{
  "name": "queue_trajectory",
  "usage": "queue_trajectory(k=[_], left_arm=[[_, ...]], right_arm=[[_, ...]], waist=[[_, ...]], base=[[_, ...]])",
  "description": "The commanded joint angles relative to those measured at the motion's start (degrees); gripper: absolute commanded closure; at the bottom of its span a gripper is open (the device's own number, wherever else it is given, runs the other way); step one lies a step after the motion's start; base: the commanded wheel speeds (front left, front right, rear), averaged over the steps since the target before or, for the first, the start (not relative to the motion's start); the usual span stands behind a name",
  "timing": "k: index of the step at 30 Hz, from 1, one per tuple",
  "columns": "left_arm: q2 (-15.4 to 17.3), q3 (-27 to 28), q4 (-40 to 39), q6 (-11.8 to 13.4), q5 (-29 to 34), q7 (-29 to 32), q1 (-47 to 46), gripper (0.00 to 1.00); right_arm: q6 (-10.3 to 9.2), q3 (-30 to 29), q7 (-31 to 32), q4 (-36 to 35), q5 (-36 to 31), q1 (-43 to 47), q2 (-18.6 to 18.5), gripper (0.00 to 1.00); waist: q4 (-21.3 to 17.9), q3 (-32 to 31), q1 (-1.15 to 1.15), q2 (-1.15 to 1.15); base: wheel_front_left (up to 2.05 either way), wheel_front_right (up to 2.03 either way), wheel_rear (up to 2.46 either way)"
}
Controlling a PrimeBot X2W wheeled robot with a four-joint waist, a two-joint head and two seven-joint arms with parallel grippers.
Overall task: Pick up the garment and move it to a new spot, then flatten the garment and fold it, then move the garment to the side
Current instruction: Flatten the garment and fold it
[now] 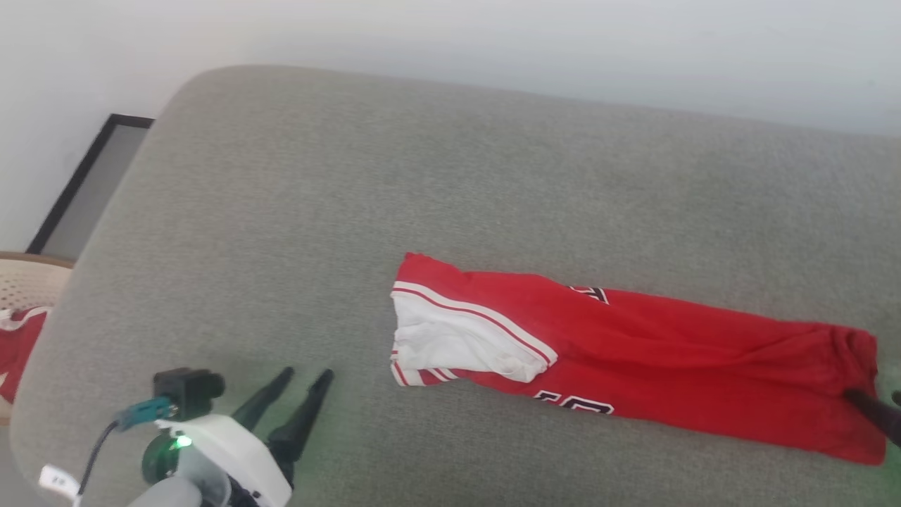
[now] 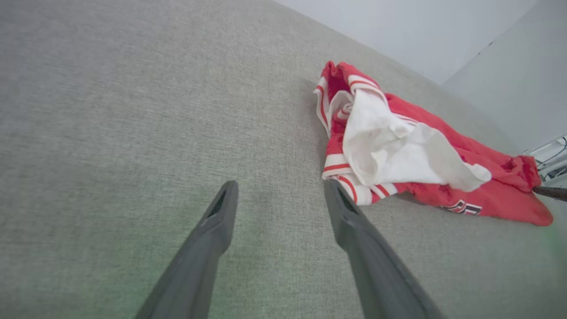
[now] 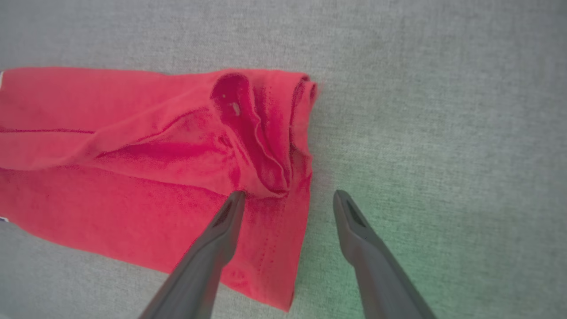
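Surface: grey woven upholstered cushion (image 1: 352, 176), rounded far-left corner, pale wall behind it.

Garment: red jersey-style T-shirt with a white sleeve and red-white striped trim (image 1: 669, 352). It lies flat on the cushion as 1 long narrow band, right of centre in the head view, running from mid-cushion toward the right edge. The white sleeve end points to the robot's left and is loosely crumpled in the left wrist view (image 2: 398, 146). The plain red end is bunched into folds in the right wrist view (image 3: 110, 133). Fragments of black, white-outlined lettering show at the band's far and near edges.

Basket: beige perforated basket (image 1: 28, 278) off the cushion's left side, with a red-and-white cloth (image 1: 17, 345) in it.

Left gripper (image 1: 307, 373): 2 dark fingers spread apart, nothing between them, over bare cushion and well left of the sleeve end. In its own wrist view (image 2: 280, 186) the sleeve trim sits just beyond the right-hand finger.

Right gripper (image 3: 289, 195): fingers spread wide, gripping nothing. 1 fingertip is over the bunched red end and the other is over bare cushion just past the fabric edge. Cannot tell whether the tip touches the cloth. In the head view it shows at the far right edge (image 1: 883, 401).
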Motion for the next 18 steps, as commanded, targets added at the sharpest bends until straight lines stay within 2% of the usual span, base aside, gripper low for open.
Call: queue_trajectory(k=[1,4,11,18], left_arm=[[-1.01,3.34,0.30,-0.07,2.40,-0.23,2.11,0.00],[-3.76,11.87,-0.30,-0.05,8.91,-0.23,6.12,0.00],[-9.31,28.46,-6.74,1.20,31.02,-0.24,13.57,0.00],[-15.37,40.19,-15.51,1.96,49.81,-0.25,17.77,0.00]], right_arm=[[-0.03,-0.50,0.59,0.41,-0.63,0.99,0.42,0.00],[-0.03,-1.26,1.53,1.10,-1.34,1.31,1.37,0.00],[-0.03,-2.99,3.30,3.60,-3.68,-0.09,4.60,0.00],[-0.04,-5.74,3.97,4.77,-6.62,-2.14,6.58,0.00]], waist=[[1.02,-0.89,0.00,0.00],[1.63,-1.53,0.00,0.00],[2.09,-2.24,0.00,0.00],[1.91,-1.31,0.00,0.00]], base=[[0.00,0.00,0.00],[0.00,0.00,0.00],[0.00,0.00,0.00],[0.00,0.00,0.00]])
